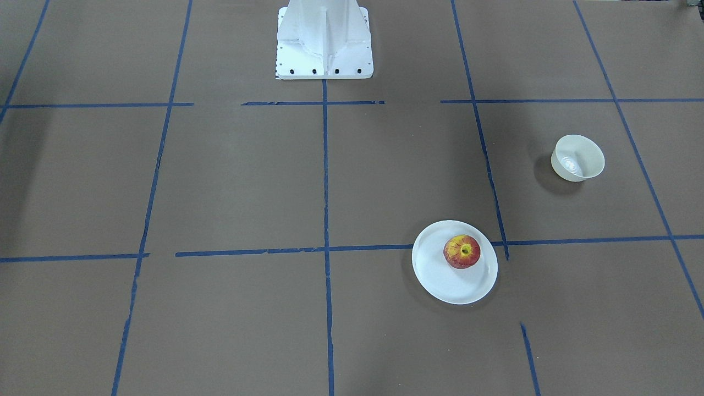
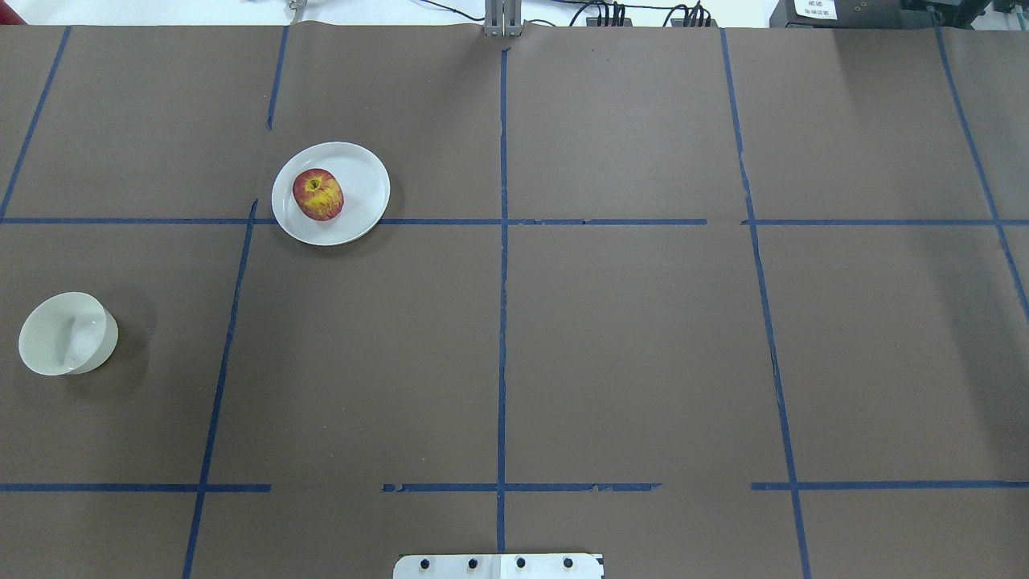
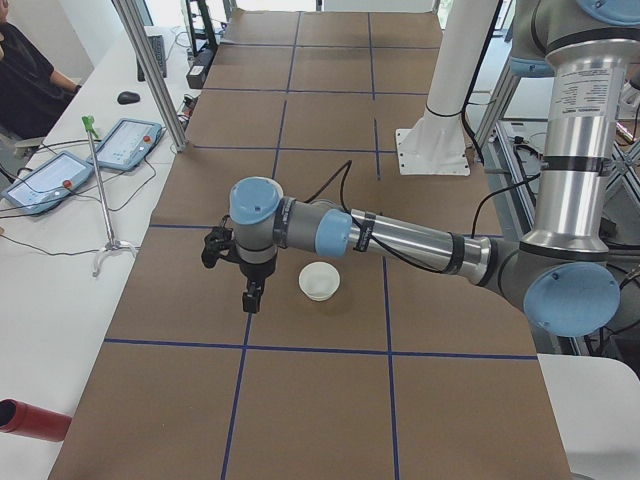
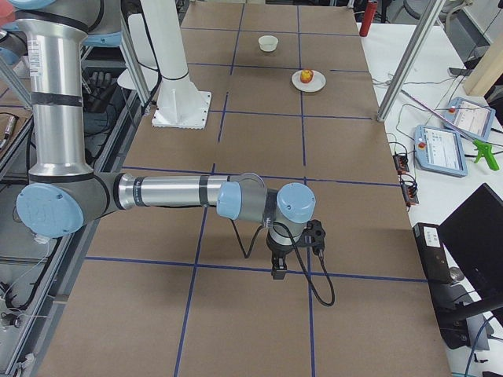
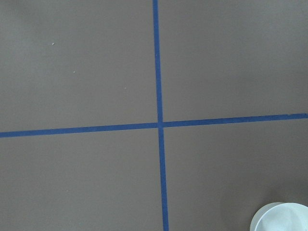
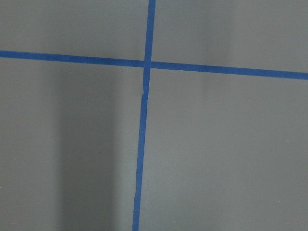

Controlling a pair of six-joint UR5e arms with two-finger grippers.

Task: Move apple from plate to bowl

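The red apple [image 1: 462, 251] with a yellow patch lies on the white plate [image 1: 440, 283]. They also show in the overhead view, the apple [image 2: 318, 194] on the plate [image 2: 362, 185], left of centre. The cream bowl [image 2: 67, 333] stands apart at the table's left edge, empty; it also shows in the front view [image 1: 577, 158]. In the exterior left view my left gripper [image 3: 252, 298] hangs above the table just beside the bowl [image 3: 319, 281]. My right gripper [image 4: 278, 271] hangs far from them. I cannot tell whether either is open or shut.
The brown table cover carries a grid of blue tape lines [image 2: 502, 322]. The robot's white base [image 1: 324, 41] stands at the table's middle edge. Operators' tablets [image 3: 125, 143] and a stand lie beside the table. The left wrist view catches the bowl's rim [image 5: 281, 219].
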